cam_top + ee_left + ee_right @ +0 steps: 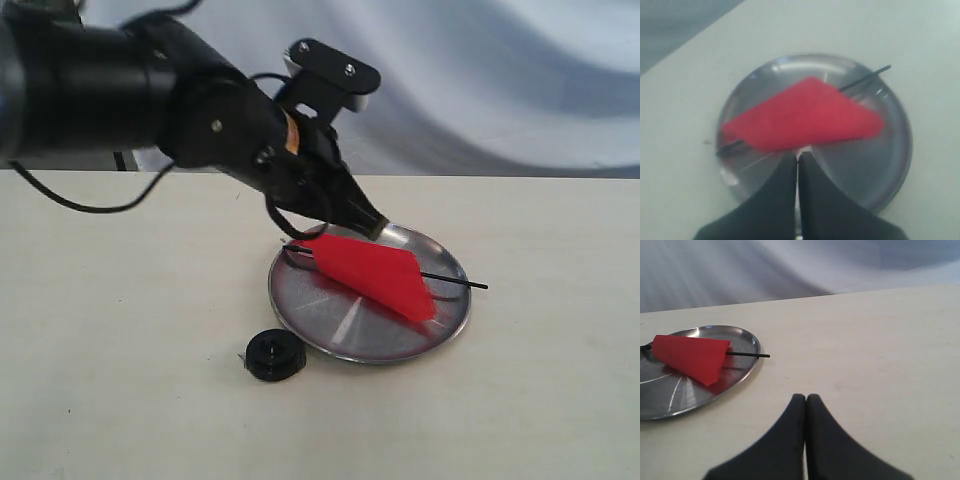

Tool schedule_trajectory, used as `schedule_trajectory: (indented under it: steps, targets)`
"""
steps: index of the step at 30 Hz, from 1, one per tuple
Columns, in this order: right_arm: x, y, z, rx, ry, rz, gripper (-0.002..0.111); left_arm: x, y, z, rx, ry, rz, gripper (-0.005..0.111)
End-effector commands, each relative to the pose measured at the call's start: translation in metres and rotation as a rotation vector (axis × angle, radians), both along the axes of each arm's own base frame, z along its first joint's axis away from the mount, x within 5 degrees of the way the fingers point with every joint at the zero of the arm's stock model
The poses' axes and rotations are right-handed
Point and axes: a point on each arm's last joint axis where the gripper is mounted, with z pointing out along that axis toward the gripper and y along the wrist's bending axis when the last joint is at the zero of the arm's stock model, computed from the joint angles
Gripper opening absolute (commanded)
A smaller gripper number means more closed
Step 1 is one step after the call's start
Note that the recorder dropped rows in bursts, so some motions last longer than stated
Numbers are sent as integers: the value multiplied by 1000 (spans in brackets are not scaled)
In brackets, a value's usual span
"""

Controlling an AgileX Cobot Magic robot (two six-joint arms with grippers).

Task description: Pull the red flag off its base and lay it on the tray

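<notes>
The red flag (pixel 375 275) lies slanted over the round silver tray (pixel 345 330), its black stick reaching across and past the right rim. My left gripper (pixel 375 228) hangs over the tray's far side, shut, its tips just below the near edge of the cloth (pixel 805 117) in the left wrist view, where the tray (pixel 865 170) takes up the middle of the frame. The black round base (pixel 273 355) sits empty on the table just in front of the tray's left side. My right gripper (pixel 806 397) is shut on nothing above bare table, to the right of the flag (pixel 690 356) and tray (pixel 670 395).
The cream table (pixel 120 330) runs to a far edge with pale grey cloth behind it. The left arm's black body and cables (pixel 120 90) reach in from the upper left. The right arm is out of the exterior view.
</notes>
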Motion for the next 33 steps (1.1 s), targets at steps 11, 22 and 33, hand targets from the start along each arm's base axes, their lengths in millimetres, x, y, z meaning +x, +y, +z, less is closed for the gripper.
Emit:
schedule_trajectory:
  steps: [11, 22, 33]
  targets:
    - [0, 0, 1, -5, -12, -2, 0, -130, 92, 79, 178, -44, -46, 1]
    - [0, 0, 1, -5, -12, -2, 0, -234, 170, 83, -359, -221, 134, 1]
    - [0, 0, 1, -5, -12, -2, 0, -280, 190, 22, -680, -65, 148, 1]
